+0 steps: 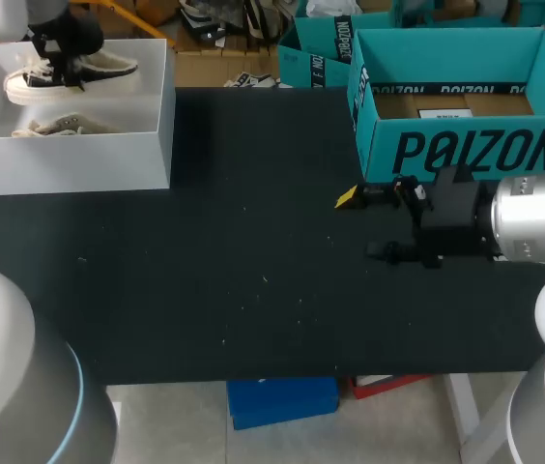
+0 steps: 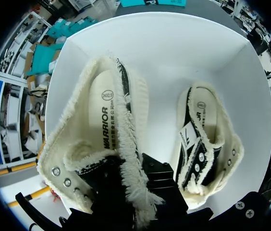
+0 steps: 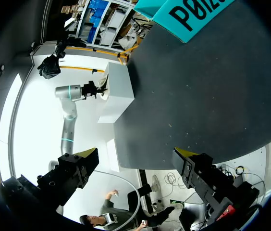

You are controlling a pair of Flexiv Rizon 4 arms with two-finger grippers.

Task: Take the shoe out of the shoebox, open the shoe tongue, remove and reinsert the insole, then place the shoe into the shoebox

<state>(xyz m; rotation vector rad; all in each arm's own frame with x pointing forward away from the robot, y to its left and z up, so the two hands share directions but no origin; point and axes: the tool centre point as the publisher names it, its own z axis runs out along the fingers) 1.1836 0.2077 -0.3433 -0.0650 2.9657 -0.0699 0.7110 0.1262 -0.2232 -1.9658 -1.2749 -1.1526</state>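
Observation:
The white shoebox [image 1: 108,155] stands at the table's far left. My left gripper [image 1: 60,50] is over it, shut on the fleece-lined collar of a cream and black shoe [image 1: 70,77], which it holds at about rim height. In the left wrist view the fingers [image 2: 162,185] pinch the fleecy side wall of this shoe [image 2: 102,130], and its insole shows inside. The second shoe [image 2: 203,139] lies on the box floor [image 2: 169,62] beside it. My right gripper [image 1: 369,224] is open and empty over the table's right side, its yellow tips [image 3: 90,154] wide apart.
A teal open box [image 1: 466,106] stands at the back right, just behind my right gripper, with another teal box [image 1: 316,53] behind it. The black table mat [image 1: 234,261] spans the middle. The right wrist view shows the white shoebox [image 3: 118,91] far across the mat.

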